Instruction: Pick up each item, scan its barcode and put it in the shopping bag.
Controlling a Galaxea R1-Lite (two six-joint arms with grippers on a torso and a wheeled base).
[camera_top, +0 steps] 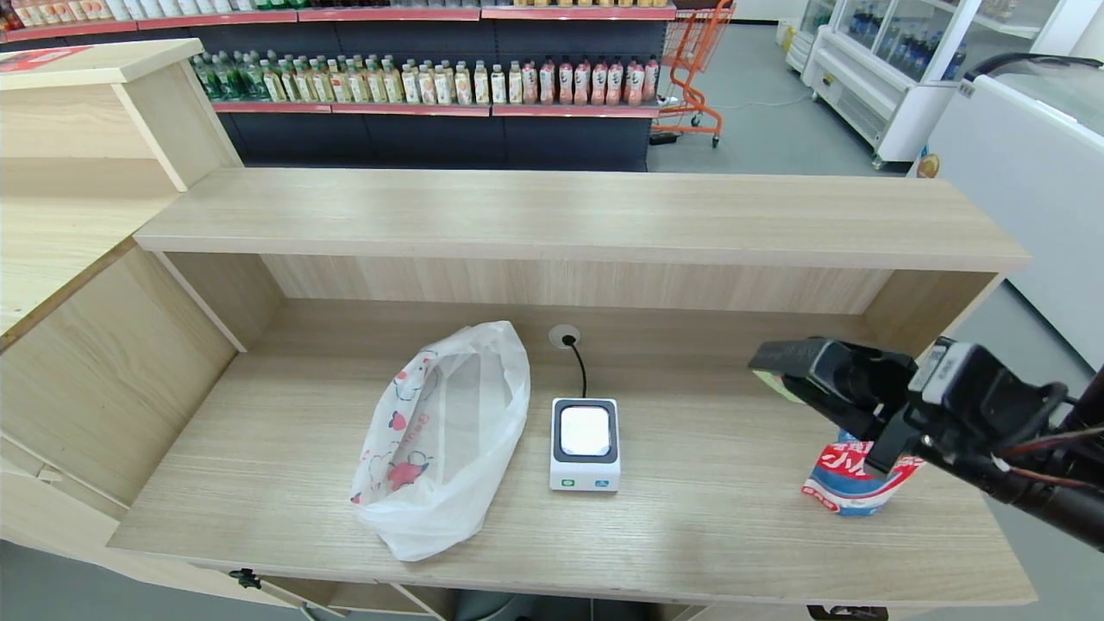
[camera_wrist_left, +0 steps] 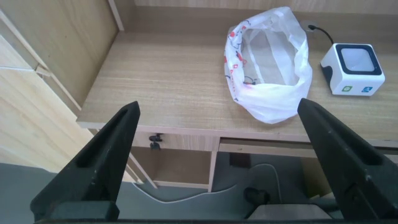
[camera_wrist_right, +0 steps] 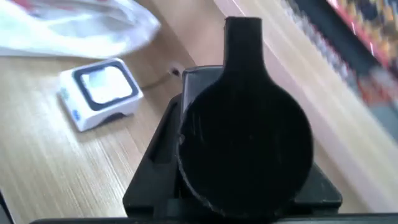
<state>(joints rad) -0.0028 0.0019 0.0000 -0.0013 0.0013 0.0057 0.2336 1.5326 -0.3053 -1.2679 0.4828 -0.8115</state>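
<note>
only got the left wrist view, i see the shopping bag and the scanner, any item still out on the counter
observer: Yes, a red, white and blue package stands on the counter, well to the right of the scanner.
operator: where's the right gripper then
observer: The right gripper hangs above that package at the counter's right end, seen from the head view.
operator: and where does the scanner cable end up
observer: The black cable runs from the scanner's back to a round port in the counter near the back wall.
</note>
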